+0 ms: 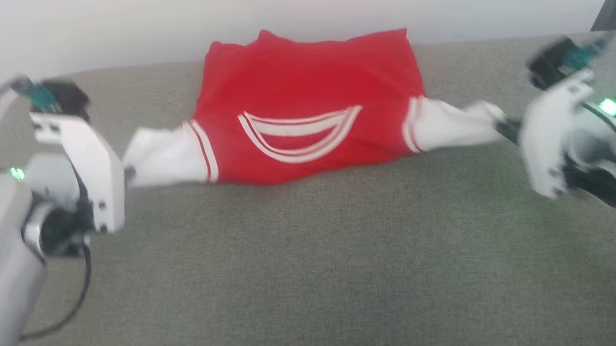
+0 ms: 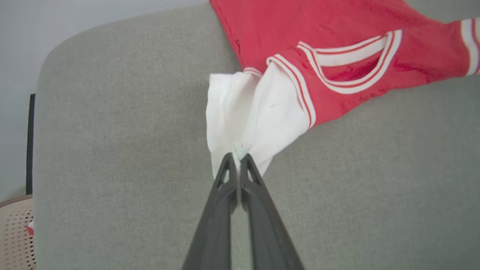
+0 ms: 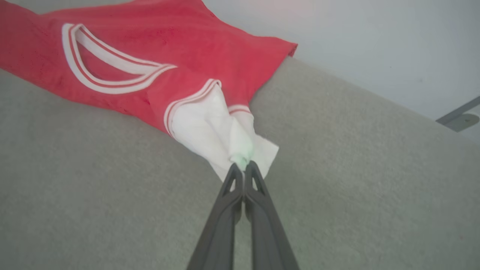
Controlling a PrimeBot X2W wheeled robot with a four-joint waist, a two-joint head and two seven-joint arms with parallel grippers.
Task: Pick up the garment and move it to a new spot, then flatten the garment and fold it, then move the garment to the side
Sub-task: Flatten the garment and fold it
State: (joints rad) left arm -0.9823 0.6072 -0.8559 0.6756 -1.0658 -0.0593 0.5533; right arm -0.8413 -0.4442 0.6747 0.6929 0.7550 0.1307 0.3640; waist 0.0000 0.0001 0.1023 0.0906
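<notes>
left pincer (image 2: 237, 160): clenched on tip of one white sleeve (image 2: 243, 112) | right pincer (image 3: 243, 170): clenched on other white sleeve (image 3: 210, 131) | red jersey (image 1: 306, 109): held up spread between both, over far middle of grey surface (image 1: 318, 264)

The right gripper (image 3: 244, 168) rises from the bottom edge with its 2 dark fingers pressed together, pinching the bunched tip of a white sleeve (image 3: 202, 129). That sleeve belongs to a red shirt (image 3: 210, 48), which is held up over a grey fabric surface (image 3: 112, 195) and stretches away to the upper left, its neckline (image 3: 112, 73) edged with red and white striped trim and the same stripes ringing the seam where the sleeve joins the red body. Behind the surface's far edge stands a pale wall (image 3: 356, 37), and a grey metal bar (image 3: 459, 117) shows at the right edge.
</notes>
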